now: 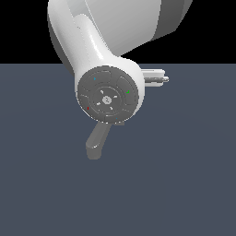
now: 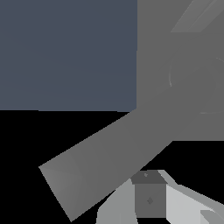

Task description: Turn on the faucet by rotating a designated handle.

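Observation:
The faucet is matte grey. In the wrist view its flat back plate fills one side, with a round hub on it. The handle, a straight square-ended bar, runs out from the hub area, and its free end comes close to the camera. My gripper is right beside this bar. Only one dark finger pad and some white housing show, so I cannot tell the jaw opening. In the exterior view the white arm covers most of the faucet. Only a grey bar pokes out below the wrist.
A dark blue-grey floor spreads all around the faucet. A small white part of the hand sticks out toward the exterior view's right. A lighter grey faucet piece shows at the edge of the wrist view.

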`<state>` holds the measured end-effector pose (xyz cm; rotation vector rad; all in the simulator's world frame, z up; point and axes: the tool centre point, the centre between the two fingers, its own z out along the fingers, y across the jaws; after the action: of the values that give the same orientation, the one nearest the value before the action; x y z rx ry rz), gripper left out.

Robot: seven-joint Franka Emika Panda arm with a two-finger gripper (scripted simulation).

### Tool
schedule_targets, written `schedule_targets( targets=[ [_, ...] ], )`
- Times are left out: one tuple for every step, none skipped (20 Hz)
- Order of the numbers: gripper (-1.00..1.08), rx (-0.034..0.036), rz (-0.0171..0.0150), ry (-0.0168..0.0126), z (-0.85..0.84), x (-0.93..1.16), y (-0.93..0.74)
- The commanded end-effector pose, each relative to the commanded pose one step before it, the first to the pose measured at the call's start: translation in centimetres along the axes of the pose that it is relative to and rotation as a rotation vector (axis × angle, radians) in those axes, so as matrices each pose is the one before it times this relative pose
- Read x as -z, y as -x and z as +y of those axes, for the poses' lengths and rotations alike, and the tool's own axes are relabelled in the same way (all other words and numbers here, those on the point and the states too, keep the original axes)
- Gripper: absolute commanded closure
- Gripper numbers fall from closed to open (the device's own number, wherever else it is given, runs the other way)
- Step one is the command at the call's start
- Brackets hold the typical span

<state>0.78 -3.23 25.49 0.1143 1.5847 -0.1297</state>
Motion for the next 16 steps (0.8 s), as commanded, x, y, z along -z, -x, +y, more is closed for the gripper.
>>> schedule_targets(
  targets=[
    [1.08,0.01462,-0.00105,0.00943,-0.832,-0.325,-0.195],
    [1.08,-0.00019,-0.0014,-0.00079,-0.258,-0.039,-0.141],
    [1.08,-0.00018,-0.00134,-0.00075,-0.255,-0.041,-0.144],
    [1.08,-0.00017,-0.00134,-0.00075,-0.254,-0.041,-0.144],
    [1.08,-0.00018,-0.0014,-0.00079,-0.256,-0.039,-0.139],
    [1.08,-0.00017,-0.00134,-0.00075,-0.253,-0.041,-0.143],
    [1.08,-0.00016,-0.00134,-0.00075,-0.253,-0.041,-0.143],
    [1.08,-0.00017,-0.0014,-0.00079,-0.255,-0.04,-0.139],
    [1.08,-0.00016,-0.00134,-0.00075,-0.252,-0.042,-0.142],
    [1.08,-0.00016,-0.00141,-0.00079,-0.254,-0.041,-0.138],
    [1.08,-0.00014,-0.00134,-0.00075,-0.251,-0.043,-0.142],
    [1.08,0.0,0.0,0.0,0.0,0.0,0.0],
    [1.08,-0.01403,-0.00692,-0.00892,0.401,0.133,0.124],
    [1.08,0.00039,0.00017,0.00023,-0.099,-0.005,-0.249],
    [1.08,0.00056,0.00025,0.00033,-0.09,-0.006,-0.254],
    [1.08,0.00039,0.00017,0.00023,-0.099,-0.005,-0.25]
  ],
)
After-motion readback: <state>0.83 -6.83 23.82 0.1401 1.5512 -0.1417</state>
